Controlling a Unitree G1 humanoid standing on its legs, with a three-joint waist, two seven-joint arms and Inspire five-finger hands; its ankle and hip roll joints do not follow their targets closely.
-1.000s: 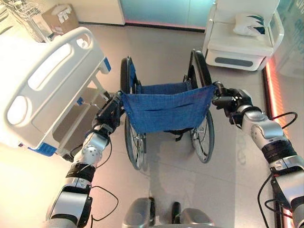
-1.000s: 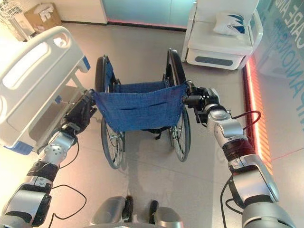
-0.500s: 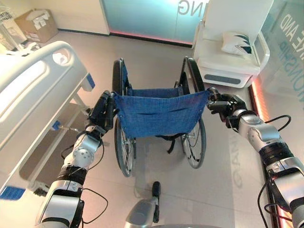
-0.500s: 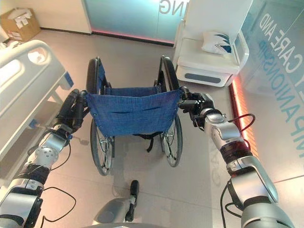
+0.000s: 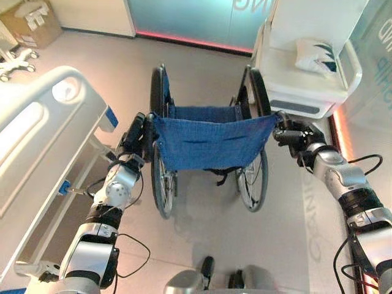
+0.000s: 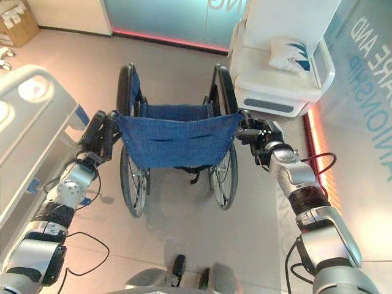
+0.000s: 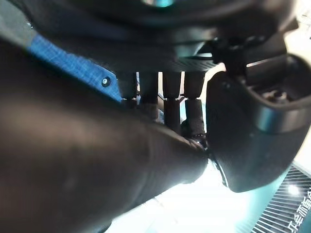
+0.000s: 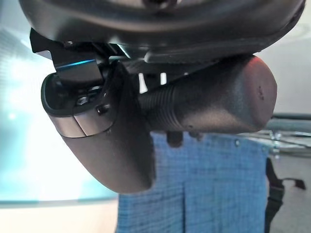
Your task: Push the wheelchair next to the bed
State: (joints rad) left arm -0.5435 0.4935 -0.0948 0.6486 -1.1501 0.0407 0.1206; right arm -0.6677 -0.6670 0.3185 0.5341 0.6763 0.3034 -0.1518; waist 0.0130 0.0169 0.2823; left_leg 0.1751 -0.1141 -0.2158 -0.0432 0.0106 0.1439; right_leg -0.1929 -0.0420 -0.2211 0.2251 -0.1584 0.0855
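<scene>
Two pieces of furniture flanked the scene: a white hospital bed with a moulded plastic footboard (image 5: 43,131) on my left, and a white padded armchair (image 6: 278,73) ahead to my right, with a white cushion printed in dark blue (image 6: 289,55) lying on its seat. Between them, on the pale floor (image 5: 208,214), stood the black-framed wheelchair with a blue fabric backrest (image 5: 211,144), its back turned to me and its large spoked wheels on the floor. It stood just beside the foot end of the bed, with its left wheel near the bed frame, not touching it.

My left robot hand (image 5: 136,133) was curled around the wheelchair's black left push handle (image 7: 97,160); in the left wrist view my fingers (image 7: 170,104) wrapped over the grip, beside the blue cloth edge. My right robot hand (image 6: 264,136) was closed in the same way around the ribbed black right push handle (image 8: 209,104), with the thumb lying under it and the backrest fabric hanging just past it.

A brown cardboard box (image 5: 30,21) sat on the floor in the far left corner.
</scene>
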